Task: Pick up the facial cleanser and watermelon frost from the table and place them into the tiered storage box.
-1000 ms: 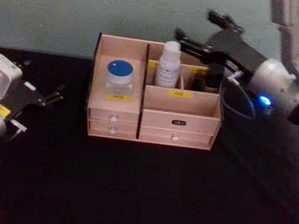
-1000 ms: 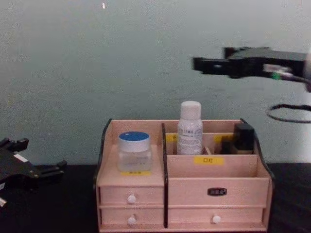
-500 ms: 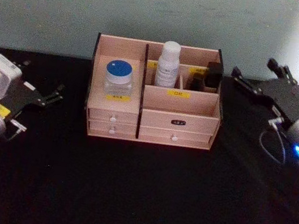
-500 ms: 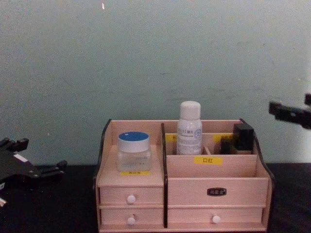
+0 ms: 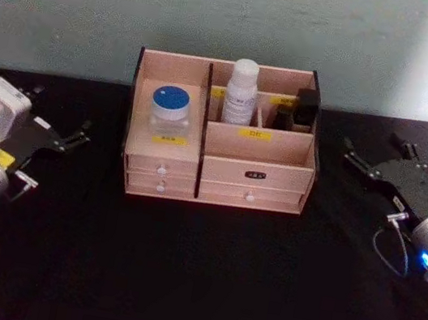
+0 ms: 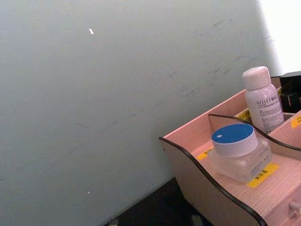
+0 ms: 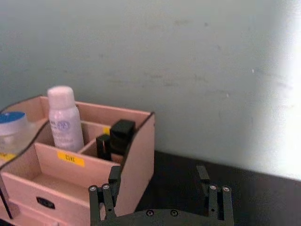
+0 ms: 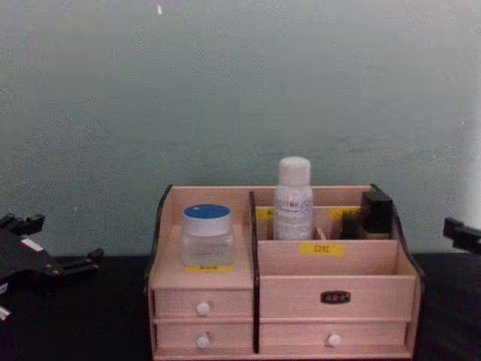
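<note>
The right pincer [image 5: 372, 156] has dropped back from above the tiered storage box [image 5: 253, 171] to beside it, jaws apart, empty. Facial cleanser [image 5: 241, 92] and watermelon frost [image 5: 169, 111] stay in their compartments (left pincer [image 5: 78, 136] parked, open).

facial cleanser [image 5: 241, 91] upright, box rear | watermelon frost [image 5: 169, 111] left shelf | tiered storage box [image 5: 259, 161]

The box [image 5: 256, 161] is pale matt wood with dark edges and yellow paper labels [image 5: 254, 134]. In it, the cleanser [image 5: 241, 92] looks smooth white plastic; the frost [image 5: 170, 113], left of it, is clear with a blue lid.
</note>
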Tool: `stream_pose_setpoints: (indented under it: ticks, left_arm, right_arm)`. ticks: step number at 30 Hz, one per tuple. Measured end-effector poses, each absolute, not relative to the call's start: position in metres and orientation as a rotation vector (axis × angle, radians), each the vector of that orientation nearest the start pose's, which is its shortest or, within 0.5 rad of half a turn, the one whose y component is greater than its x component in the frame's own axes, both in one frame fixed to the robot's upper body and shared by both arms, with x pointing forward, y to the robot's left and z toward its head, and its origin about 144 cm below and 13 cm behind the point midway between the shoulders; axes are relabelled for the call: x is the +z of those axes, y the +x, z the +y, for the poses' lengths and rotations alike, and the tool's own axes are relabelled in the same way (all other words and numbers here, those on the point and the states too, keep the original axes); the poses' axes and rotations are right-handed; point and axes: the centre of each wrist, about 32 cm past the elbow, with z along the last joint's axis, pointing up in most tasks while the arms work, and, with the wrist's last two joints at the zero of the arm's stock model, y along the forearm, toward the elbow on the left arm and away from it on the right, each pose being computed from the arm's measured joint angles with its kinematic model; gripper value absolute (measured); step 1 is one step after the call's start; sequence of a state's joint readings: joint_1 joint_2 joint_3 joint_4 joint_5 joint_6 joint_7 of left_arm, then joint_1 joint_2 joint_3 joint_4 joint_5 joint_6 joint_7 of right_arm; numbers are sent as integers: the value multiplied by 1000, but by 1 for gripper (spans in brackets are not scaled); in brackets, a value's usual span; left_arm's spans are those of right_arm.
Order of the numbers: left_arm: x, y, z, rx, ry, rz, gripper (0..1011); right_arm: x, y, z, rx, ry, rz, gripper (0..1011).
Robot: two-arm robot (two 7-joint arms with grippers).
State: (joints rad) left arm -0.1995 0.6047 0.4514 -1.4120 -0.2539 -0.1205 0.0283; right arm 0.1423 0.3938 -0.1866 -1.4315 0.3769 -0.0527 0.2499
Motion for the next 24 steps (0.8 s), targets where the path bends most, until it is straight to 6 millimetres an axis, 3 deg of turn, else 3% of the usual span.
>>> stream_pose_setpoints:
  ticks: [12,24]
  left_arm:
    - [1140,489,310,1248,304,-285,1001]
    - [1140,489,310,1248,304,-285,1001]
  right_arm:
    - [1131,496,-302,-1209,-94,61,1002]
    - [1129,498,-302,-1206,-111,73,1002]
